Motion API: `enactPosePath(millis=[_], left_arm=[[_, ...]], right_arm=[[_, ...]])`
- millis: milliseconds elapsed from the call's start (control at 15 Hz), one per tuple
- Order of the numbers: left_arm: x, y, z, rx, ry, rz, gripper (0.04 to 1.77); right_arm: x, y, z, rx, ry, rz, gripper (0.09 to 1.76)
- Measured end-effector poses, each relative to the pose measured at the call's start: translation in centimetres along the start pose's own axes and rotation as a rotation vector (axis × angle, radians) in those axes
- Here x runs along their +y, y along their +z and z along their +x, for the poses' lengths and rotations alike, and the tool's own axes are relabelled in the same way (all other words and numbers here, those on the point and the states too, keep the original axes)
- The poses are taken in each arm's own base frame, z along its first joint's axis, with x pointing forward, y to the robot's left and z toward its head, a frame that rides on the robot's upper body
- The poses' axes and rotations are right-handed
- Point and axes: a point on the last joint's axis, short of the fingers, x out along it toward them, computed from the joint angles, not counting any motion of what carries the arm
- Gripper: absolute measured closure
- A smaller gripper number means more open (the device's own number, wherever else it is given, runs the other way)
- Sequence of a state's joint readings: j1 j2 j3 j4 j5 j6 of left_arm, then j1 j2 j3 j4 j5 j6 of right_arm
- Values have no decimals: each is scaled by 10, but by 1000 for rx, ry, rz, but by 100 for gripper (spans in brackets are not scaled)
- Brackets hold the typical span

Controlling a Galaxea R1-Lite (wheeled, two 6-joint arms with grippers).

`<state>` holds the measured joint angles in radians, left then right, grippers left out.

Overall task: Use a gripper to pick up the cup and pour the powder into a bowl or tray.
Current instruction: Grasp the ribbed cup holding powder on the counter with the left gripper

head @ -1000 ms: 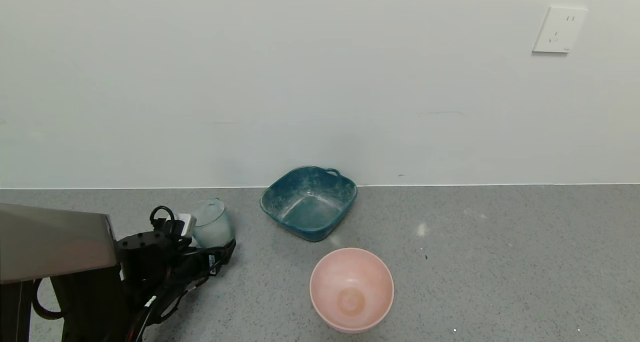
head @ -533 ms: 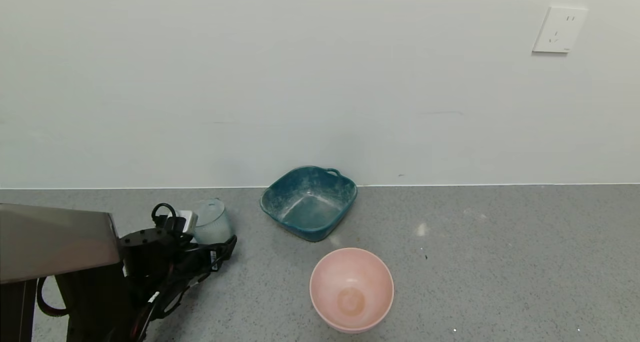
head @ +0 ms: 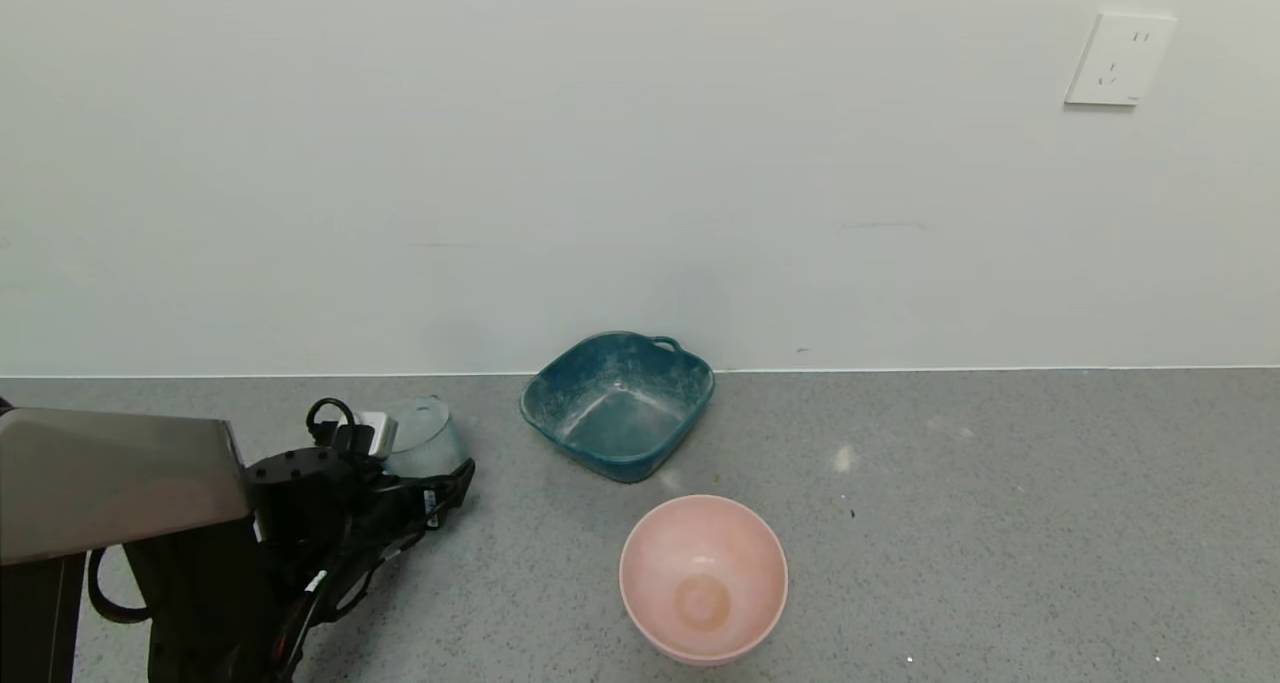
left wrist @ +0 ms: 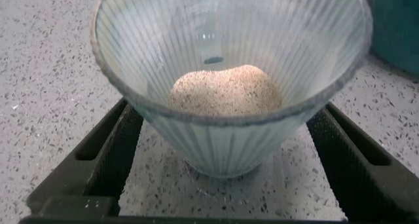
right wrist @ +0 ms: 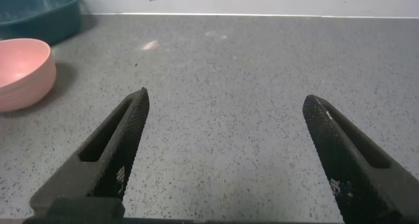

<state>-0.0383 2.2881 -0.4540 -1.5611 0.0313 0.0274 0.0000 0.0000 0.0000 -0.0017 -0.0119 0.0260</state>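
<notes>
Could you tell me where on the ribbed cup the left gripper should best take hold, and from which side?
Probably the lower wall of the cup, from the side it already faces: the left gripper has open jaws flanking the narrow base. The cup flares upward, so gripping low suits the taper and keeps the powder level.

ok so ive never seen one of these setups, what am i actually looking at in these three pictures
It is a two-armed robot at a grey counter. The wide picture comes from its head; the other two come from cameras on its wrists. In the head view the left gripper reaches the ribbed cup, with a teal tray and a pink bowl nearby. The left wrist view shows the cup between open fingers, pale powder inside, nothing gripped yet. The right gripper hangs open over bare counter.
</notes>
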Motion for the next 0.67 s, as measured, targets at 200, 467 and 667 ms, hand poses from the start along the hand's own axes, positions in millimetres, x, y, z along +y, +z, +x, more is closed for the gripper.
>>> enactPosePath(millis=[200, 467, 667], left_arm=[[0, 0, 3, -6, -1, 0, 9], [-1, 1, 6, -16, 0, 0, 9], [-1, 2, 9, -22, 0, 0, 9]], right_arm=[[0, 0, 0, 0, 0, 0, 14], [0, 0, 0, 0, 0, 0, 14], [0, 0, 0, 0, 0, 0, 14]])
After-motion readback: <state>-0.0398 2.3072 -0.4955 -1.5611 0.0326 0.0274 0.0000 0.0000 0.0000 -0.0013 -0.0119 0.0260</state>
